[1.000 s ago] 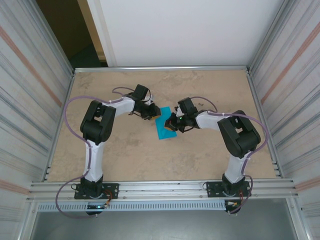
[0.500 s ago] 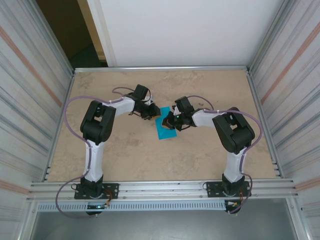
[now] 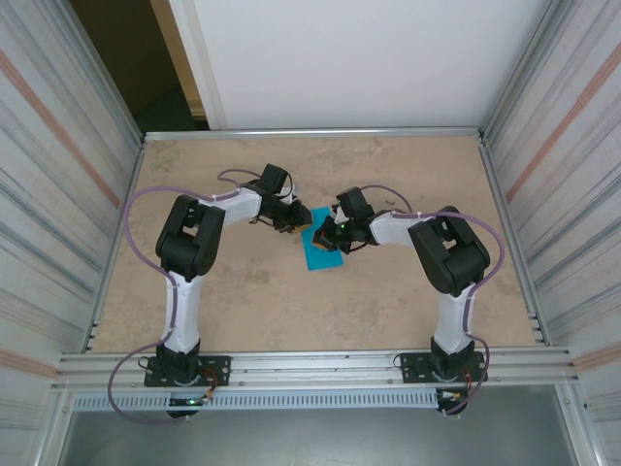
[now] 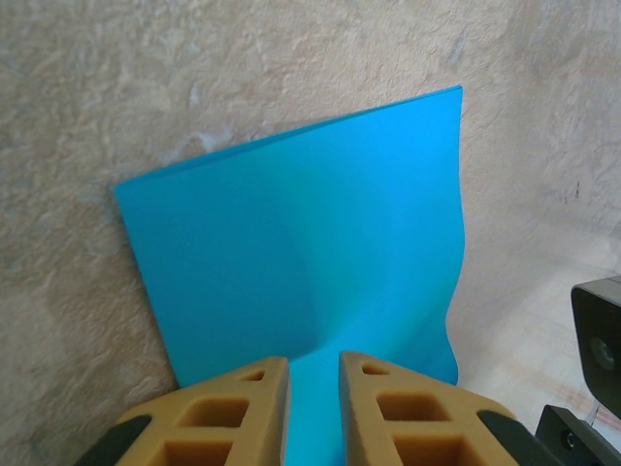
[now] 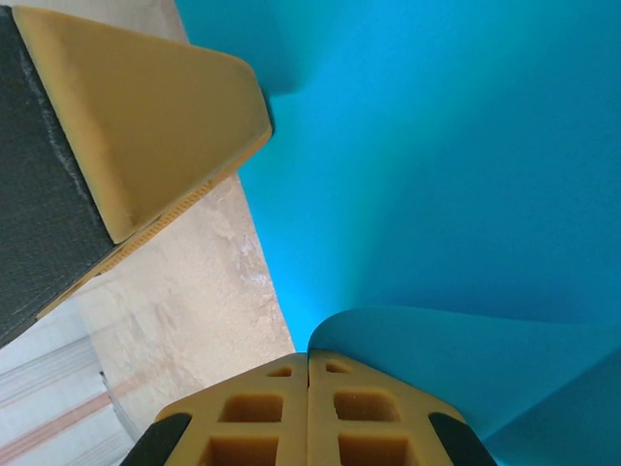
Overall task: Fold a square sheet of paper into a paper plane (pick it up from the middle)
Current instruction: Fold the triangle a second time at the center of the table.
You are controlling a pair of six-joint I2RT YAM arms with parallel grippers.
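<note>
While both arms reach in, count is one square sheet of paper [image 3: 321, 252], two grippers, two tan fingers each. Sheet is teal-blue and plain, mostly flat on the table [image 3: 243, 301], with no plane shape visible.

Left gripper [image 3: 294, 223] sits at the sheet's far left edge. In the left wrist view, the left gripper [image 4: 312, 364] has its fingers a narrow gap apart. A raised pucker of the sheet [image 4: 291, 223] runs into that gap, so it looks nipped there. The rest of the sheet spreads flat beyond the fingertips.

Right gripper [image 3: 328, 236] is over the sheet's middle, just beside the left one. In the right wrist view, the right gripper [image 5: 309, 359] has its fingers pressed fully together. They are clamped on a flap of the sheet [image 5: 437, 175] that curls up off the flat part. One left-gripper finger [image 5: 146, 126] touches the sheet's edge, up left of the flap.
</note>
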